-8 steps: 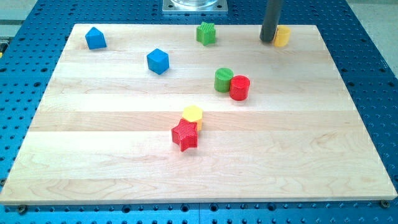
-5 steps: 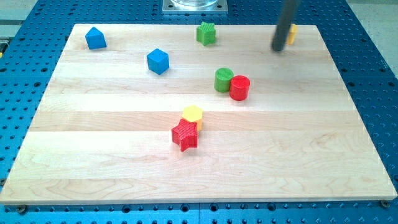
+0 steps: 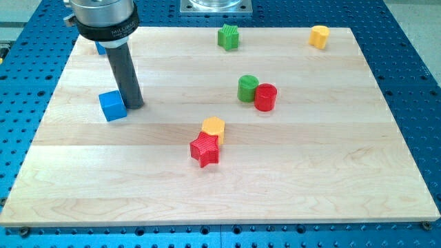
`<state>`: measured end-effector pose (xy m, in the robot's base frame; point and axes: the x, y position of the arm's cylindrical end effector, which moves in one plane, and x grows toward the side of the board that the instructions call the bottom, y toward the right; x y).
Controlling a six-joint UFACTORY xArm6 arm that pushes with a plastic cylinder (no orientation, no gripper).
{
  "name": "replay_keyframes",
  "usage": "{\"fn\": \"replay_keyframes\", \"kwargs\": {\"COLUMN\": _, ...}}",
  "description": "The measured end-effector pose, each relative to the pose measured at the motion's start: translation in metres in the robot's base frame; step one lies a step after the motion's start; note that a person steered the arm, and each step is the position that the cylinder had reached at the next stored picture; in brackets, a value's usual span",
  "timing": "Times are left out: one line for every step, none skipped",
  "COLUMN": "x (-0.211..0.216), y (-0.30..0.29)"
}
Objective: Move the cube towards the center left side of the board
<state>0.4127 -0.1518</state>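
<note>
Blue cube (image 3: 112, 105) is my landmark: it sits on the pale wooden board (image 3: 331, 179), at the view's left and about midway between the board's top and bottom edges. My tip (image 3: 135, 105) is just beside the cube on its right, touching it or very nearly so; I cannot tell which. I have no jaws here, only the straight dark rod, so nothing is clamped or held; the cube simply rests on the wood next to the rod's end.

Above the cube, towards the view's top, a second blue block (image 3: 100, 48) peeks out from behind the arm's metal collar, and its shape is hidden. Well to the right of the cube and a little higher, a green cylinder (image 3: 247, 88) and a red cylinder (image 3: 265, 97) stand touching each other. Lower and to the right of the cube, a yellow block (image 3: 214, 128) leans against a red star (image 3: 204, 150). Far up and to the right of the cube, a green star (image 3: 229, 36) sits near the board's top edge, and a yellow cylinder (image 3: 318, 36) lies near the top right corner.
</note>
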Motion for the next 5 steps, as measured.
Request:
{"fn": "replay_keyframes", "kwargs": {"x": 0.006, "y": 0.022}}
{"fn": "replay_keyframes", "kwargs": {"x": 0.020, "y": 0.008}}
{"fn": "replay_keyframes", "kwargs": {"x": 0.025, "y": -0.006}}
{"fn": "replay_keyframes", "kwargs": {"x": 0.021, "y": 0.006}}
{"fn": "replay_keyframes", "kwargs": {"x": 0.009, "y": 0.006}}
